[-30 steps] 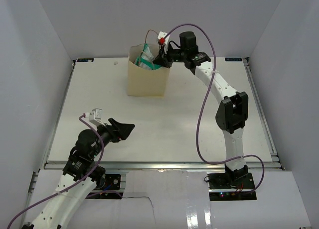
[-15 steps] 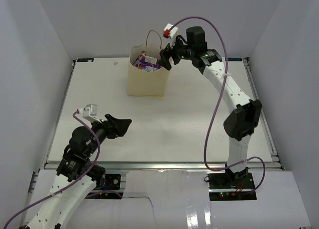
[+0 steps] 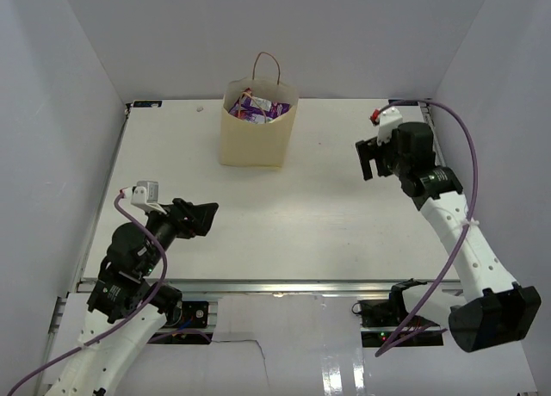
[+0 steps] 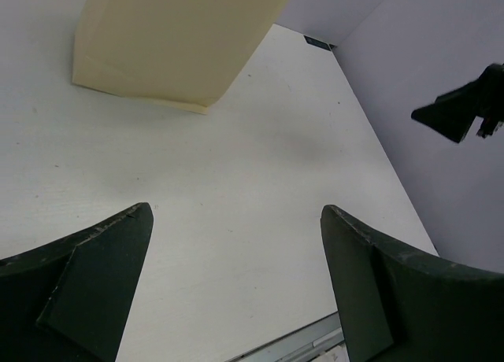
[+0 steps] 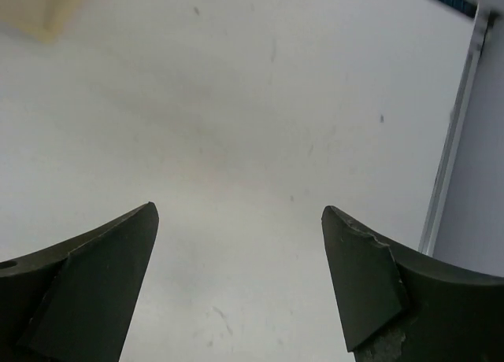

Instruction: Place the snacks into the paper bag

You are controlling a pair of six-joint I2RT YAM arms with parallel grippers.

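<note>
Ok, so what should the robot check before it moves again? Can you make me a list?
1. The paper bag stands upright: ok.
2. The snacks are inside it, with purple packets showing at the mouth: ok.
3. The left gripper has its fingers apart and holds nothing: ok.
4. The right gripper has its fingers apart and holds nothing: ok.
5. Any snack lying on the table: none seen, ok.
6. How full the bag is lower down: cannot tell.
</note>
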